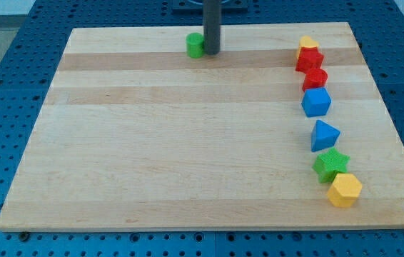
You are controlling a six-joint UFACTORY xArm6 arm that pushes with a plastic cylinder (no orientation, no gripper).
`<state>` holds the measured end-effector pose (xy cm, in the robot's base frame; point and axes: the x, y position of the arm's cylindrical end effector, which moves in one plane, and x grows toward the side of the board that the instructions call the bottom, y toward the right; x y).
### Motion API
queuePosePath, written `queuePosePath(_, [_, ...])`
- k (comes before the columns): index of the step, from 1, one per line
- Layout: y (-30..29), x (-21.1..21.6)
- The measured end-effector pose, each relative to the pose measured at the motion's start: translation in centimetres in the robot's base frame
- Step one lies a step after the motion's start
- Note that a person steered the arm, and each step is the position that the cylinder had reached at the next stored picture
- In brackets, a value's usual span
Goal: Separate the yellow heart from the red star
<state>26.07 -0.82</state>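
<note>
The yellow heart [307, 43] sits at the view's top right of the wooden board [173, 143], touching the red star [309, 60] just below it. My tip [211, 53] is far to their left, near the board's top edge. It stands right beside a green block [195, 46], on that block's right side, and looks to be touching it.
Below the red star a column of blocks runs down the right side: a red block [315, 78], a blue cube [316, 102], a blue triangle [324, 135], a green star [330, 165] and a yellow hexagon [345, 190]. A blue pegboard surrounds the board.
</note>
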Motion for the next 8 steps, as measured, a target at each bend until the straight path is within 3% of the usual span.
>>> queuePosePath(1, [1.5,-3.0])
queuePosePath(2, [9.7,-6.3])
queuePosePath(3, [13.6,-5.6])
queuePosePath(5, [-6.8,-2.1])
queuePosePath(6, [-8.3,-3.1])
queuePosePath(7, [0.2,-6.8])
queuePosePath(8, [9.5,-6.8])
